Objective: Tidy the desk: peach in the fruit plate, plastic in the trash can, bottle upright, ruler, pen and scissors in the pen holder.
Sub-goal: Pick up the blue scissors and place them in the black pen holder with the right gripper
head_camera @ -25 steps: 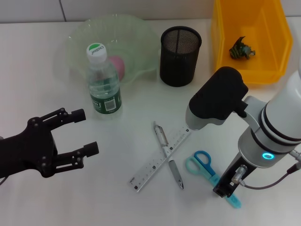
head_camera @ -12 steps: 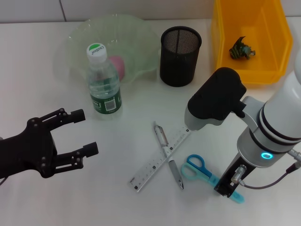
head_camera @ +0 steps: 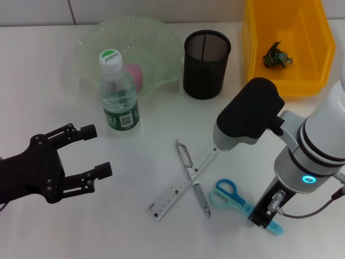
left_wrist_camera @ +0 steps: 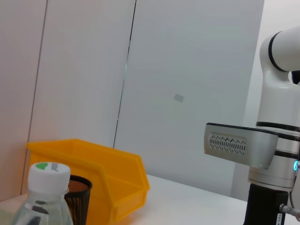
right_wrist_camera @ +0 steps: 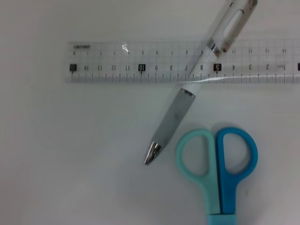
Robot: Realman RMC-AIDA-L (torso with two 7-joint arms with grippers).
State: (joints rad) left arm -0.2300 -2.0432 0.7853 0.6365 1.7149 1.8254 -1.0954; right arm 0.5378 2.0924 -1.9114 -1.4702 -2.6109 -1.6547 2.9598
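Bending low over the white tabletop (head_camera: 64, 226), the right arm's pincer (head_camera: 264, 217) sits on the blade end of the scissors (head_camera: 232, 197); its body hides the tips, but it grips the scissors. Left pincer (head_camera: 91, 154) hovers released, well apart. Yellow bin (head_camera: 253, 48) holds crumpled plastic (head_camera: 276, 56). Frilly plate (head_camera: 156, 40) cradles the peach (head_camera: 135, 75) behind the upright bottle (head_camera: 118, 97). Mesh holder (head_camera: 206, 65) stands beside. Clear ruler (right_wrist_camera: 117, 69) lies over the pen (right_wrist_camera: 187, 98).
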